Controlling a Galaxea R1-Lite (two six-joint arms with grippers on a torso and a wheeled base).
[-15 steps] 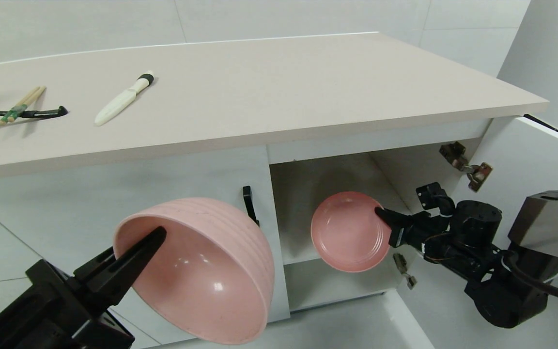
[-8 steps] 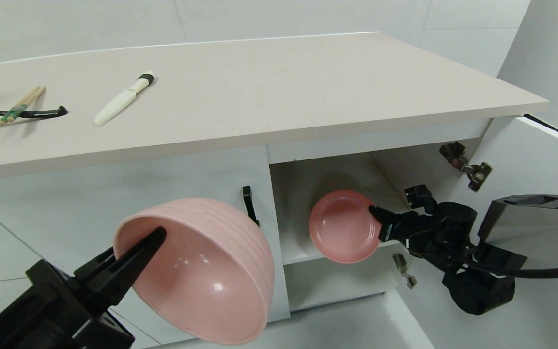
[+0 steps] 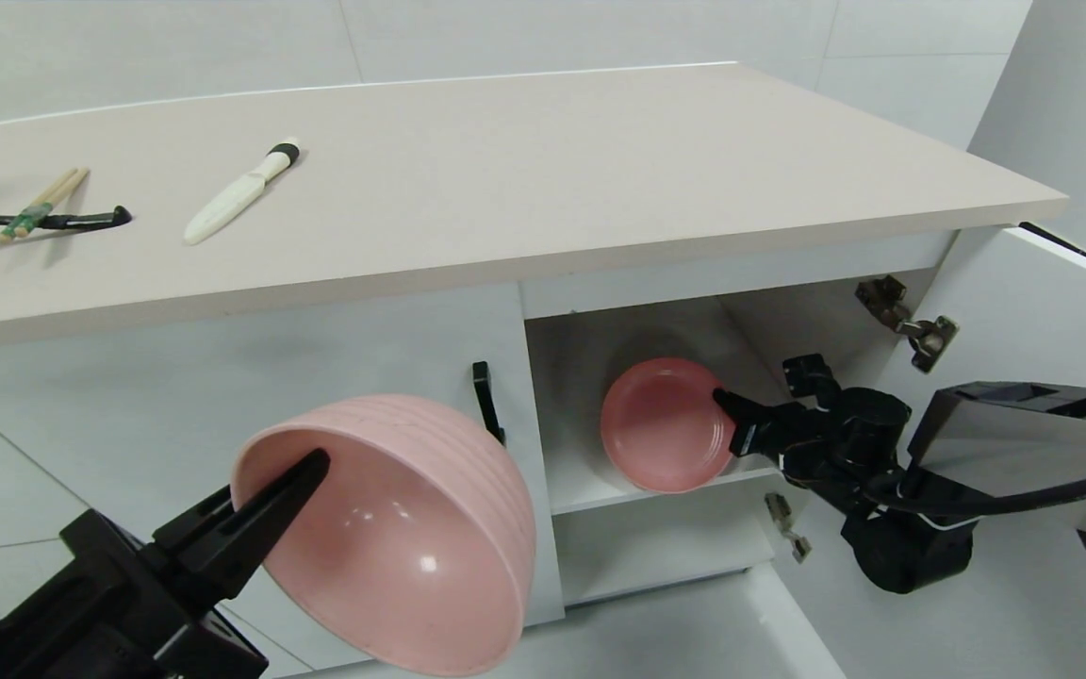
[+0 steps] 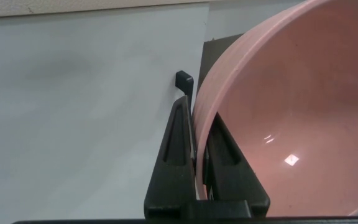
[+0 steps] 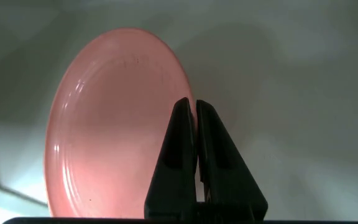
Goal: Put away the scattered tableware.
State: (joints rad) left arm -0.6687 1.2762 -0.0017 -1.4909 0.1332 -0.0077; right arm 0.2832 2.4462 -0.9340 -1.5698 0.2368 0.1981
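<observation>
My left gripper (image 3: 303,476) is shut on the rim of a large pink ribbed bowl (image 3: 411,547), held tilted in front of the closed left cabinet door (image 3: 222,405). In the left wrist view the bowl (image 4: 291,124) has its rim pinched between my left gripper (image 4: 199,130). My right gripper (image 3: 727,407) is shut on the edge of a pink plate (image 3: 661,424), held upright inside the open cabinet above the shelf (image 3: 590,486). The right wrist view shows the plate (image 5: 110,118) clamped by the right gripper (image 5: 194,109). On the countertop lie a cream knife (image 3: 237,193) and chopsticks (image 3: 39,203).
The cabinet's right door (image 3: 1043,311) stands swung open with hinges (image 3: 906,321) exposed. A black handle (image 3: 485,396) sticks out from the closed left door. A black cable end (image 3: 81,222) lies beside the chopsticks. The countertop (image 3: 600,160) stretches to the right.
My right arm has carried the pink plate down and deeper into the cabinet, over the shelf. The left gripper with the bowl has shifted slightly downward.
</observation>
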